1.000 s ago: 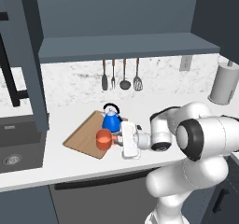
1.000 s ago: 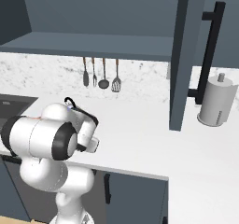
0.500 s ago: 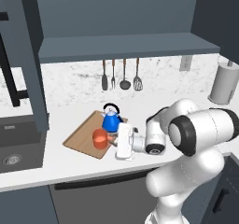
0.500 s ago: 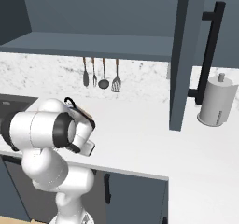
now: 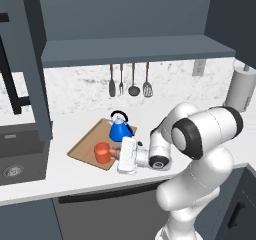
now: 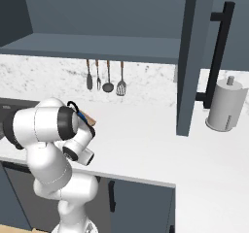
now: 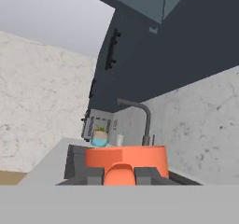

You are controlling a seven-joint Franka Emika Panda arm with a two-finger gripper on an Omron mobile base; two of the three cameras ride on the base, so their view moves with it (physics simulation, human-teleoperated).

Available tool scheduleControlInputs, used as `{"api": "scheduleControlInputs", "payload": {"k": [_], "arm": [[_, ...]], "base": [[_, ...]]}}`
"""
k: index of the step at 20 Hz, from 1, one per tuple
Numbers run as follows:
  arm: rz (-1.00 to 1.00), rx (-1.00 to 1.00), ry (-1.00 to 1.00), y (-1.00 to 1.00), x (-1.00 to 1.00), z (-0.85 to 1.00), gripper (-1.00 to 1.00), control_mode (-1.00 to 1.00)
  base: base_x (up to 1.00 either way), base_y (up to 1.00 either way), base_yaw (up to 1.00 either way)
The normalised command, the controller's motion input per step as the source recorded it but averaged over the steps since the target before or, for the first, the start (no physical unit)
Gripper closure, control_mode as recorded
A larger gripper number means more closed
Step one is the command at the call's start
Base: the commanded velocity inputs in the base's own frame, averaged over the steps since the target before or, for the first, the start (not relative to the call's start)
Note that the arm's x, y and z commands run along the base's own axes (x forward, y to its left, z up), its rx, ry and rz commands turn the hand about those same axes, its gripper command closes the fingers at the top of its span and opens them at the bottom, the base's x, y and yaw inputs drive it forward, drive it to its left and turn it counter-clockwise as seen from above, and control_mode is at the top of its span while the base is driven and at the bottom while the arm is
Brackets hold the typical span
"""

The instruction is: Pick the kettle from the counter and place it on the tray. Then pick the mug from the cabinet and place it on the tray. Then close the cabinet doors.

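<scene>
In the left base view, the mug [image 5: 102, 153] sat on the tray [image 5: 82, 148] near the counter's [image 5: 60, 176] front edge, before the kettle [image 5: 120, 127]. The hand view showed narrow jaws gripping its handle.

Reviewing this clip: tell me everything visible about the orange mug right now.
The mug is a small, plain orange cylinder with a smooth matte look. In the left base view it stands upright on the near part of the wooden tray, in front of the blue kettle and apart from it. In the hand view its handle comes toward the camera between the two dark fingertips of the pincer, which is shut on it.
</scene>
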Motion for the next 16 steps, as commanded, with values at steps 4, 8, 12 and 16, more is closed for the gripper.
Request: {"api": "scheduleControlInputs", "payload": {"k": [4, 8, 12, 16], "arm": [[0.0, 0.01, 0.05, 0.0, 0.27, -0.1, 1.0, -1.0], [0.0, 0.0, 0.0, 0.01, 0.23, -0.23, 1.0, -1.0], [0.0, 0.0, 0.0, 0.07, 0.21, -0.33, 1.0, -1.0], [0.0, 0.0, 0.0, 0.04, 0.2, -0.33, 1.0, -1.0]], "base": [[0.0, 0.0, 0.0], [0.0, 0.0, 0.0], [0.0, 0.0, 0.0], [0.0, 0.0, 0.0]]}}
